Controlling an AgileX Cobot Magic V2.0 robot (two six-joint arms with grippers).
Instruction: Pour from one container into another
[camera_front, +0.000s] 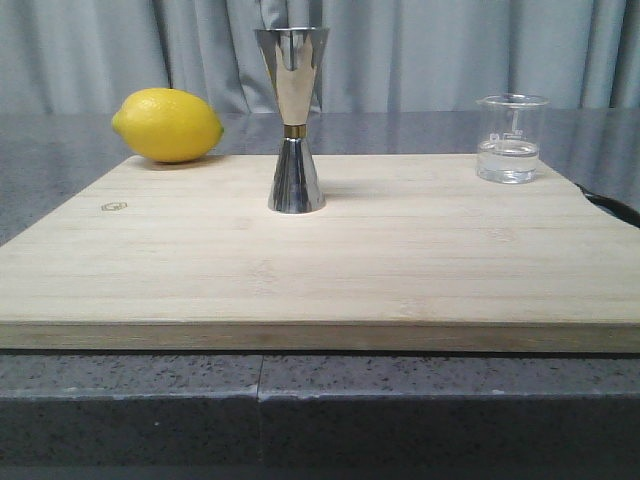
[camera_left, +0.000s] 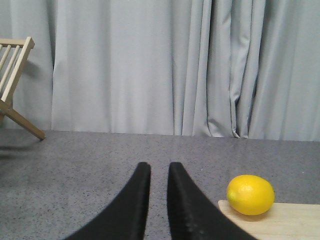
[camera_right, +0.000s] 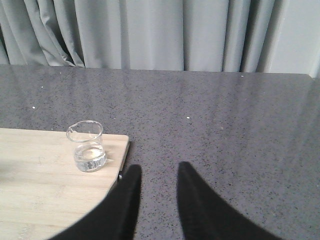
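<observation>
A tall hourglass-shaped jigger of mirror-polished steel (camera_front: 295, 120), banded in thin gold at the waist, stands on a pale matt wooden board (camera_front: 300, 270) with fine straight grain. The small clear glass beaker (camera_front: 511, 138) is smooth and glossy with white printed marks. A yellow lemon (camera_front: 167, 125) shows dimpled, faintly shiny skin; the grey speckled stone-look countertop (camera_right: 215, 110) has a dull sheen, backed by soft grey cloth curtains (camera_left: 150, 65).

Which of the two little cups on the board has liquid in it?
The clear glass beaker at the board's right rear corner; water shows through its wall. The steel jigger mid-board is opaque, so its contents cannot be seen.
</observation>
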